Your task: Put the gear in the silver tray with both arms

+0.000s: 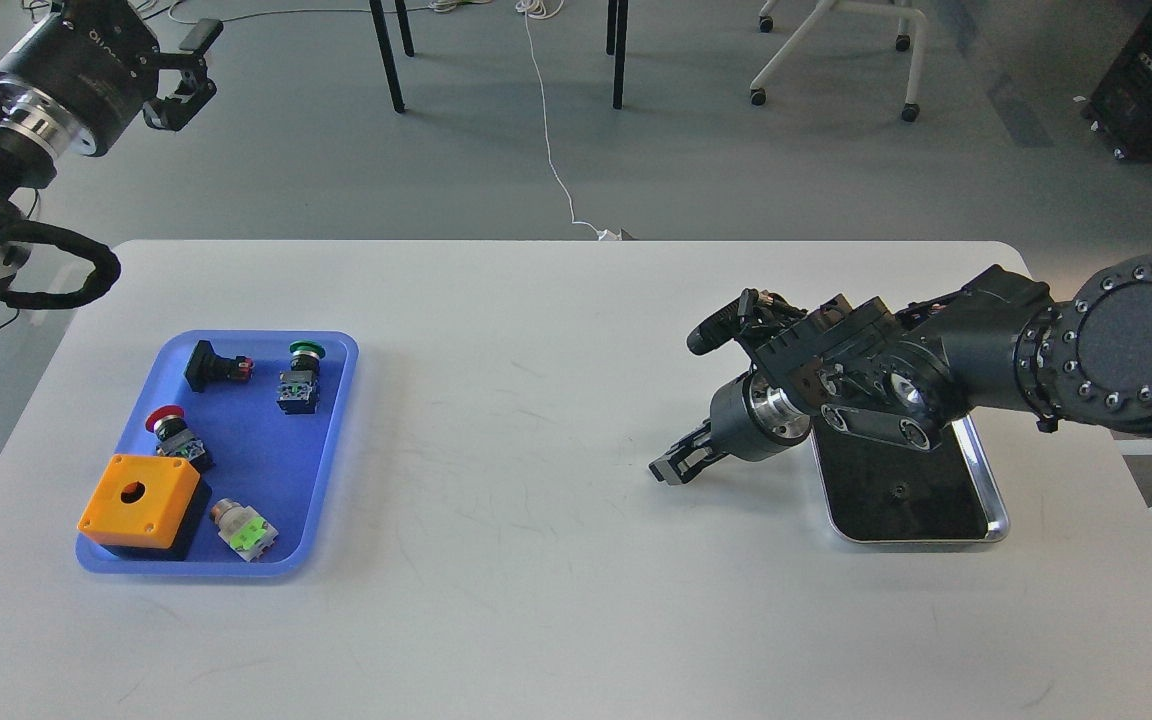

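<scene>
The silver tray (976,520) lies at the right of the white table, its far part hidden under my right arm. Its dark bottom looks bare except for a small dark spot. My right gripper (671,467) hangs low over the table just left of the tray, pointing left and down. Its dark fingers cannot be told apart, and nothing shows in it. My left gripper (186,70) is raised high beyond the table's far left corner, open and empty. No toothed gear shows. Several push-button parts lie in a blue tray (336,440) at the left.
The blue tray holds an orange box with a hole (133,500), a red button (171,428), a green button (300,375), a black part (214,365) and a green-and-white part (246,528). Chair and table legs stand on the floor beyond.
</scene>
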### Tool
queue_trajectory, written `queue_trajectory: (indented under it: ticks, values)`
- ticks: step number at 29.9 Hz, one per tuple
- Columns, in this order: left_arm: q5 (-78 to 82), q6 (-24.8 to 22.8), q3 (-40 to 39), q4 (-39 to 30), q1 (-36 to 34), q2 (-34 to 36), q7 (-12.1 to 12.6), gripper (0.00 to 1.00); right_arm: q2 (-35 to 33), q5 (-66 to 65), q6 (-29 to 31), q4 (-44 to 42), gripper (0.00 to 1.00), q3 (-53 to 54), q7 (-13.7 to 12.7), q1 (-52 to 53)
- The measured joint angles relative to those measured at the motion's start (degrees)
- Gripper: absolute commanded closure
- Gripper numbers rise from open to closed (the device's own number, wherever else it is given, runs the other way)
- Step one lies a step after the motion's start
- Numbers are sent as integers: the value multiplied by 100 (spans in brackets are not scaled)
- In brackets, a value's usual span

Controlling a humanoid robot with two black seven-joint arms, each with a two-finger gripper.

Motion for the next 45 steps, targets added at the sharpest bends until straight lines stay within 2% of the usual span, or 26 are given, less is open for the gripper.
queue_trajectory:
  ticks: [10,21,29,31,37,41,45]
  values:
    - [0,0,0,0,1,0,-2,2,0,-7,20,24,78,-26,0,77]
    - [0,0,0,1,1,3,-8,2,1,-8,34,29,79,-32,0,166]
    - [0,0,-4,0,1,92,-9,2,-44,5,34,264,79,13,2,942]
    - [0,0,-12,-1,1,93,-8,2,-274,-54,34,452,79,-3,0,1134]
    - [0,0,-19,-23,1,88,-9,2,-1584,-920,30,1106,79,-17,0,1439]
    - [0,0,-18,-27,0,88,-9,2,-2507,-1442,8,1198,79,-17,0,1206]
    - [0,0,-19,-35,0,82,-9,2,-3065,-1695,-75,1070,79,12,-1,798]
